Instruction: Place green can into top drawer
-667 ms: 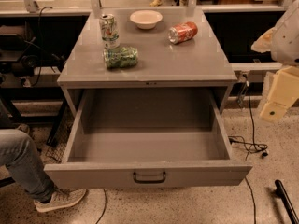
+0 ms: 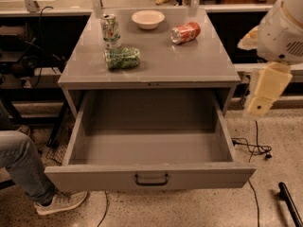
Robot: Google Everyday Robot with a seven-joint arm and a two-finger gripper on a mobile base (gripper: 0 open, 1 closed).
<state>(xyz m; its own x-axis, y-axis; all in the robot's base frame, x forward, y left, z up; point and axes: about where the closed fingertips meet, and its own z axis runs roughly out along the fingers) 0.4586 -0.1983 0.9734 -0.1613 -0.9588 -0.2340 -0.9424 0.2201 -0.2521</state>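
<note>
Grey counter (image 2: pixel 189 65) over the open, empty top drawer (image 2: pixel 151 174); speckled floor, dark benches behind.
Green can (image 2: pixel 122 58) lies on its side, counter left, just in front of the upright white can (image 2: pixel 110 30). Gripper (image 2: pixel 261 100) hangs off the right edge, well apart; spread wide open. Best approach looks to be from above, across the can's width, without nudging the white one.
</note>
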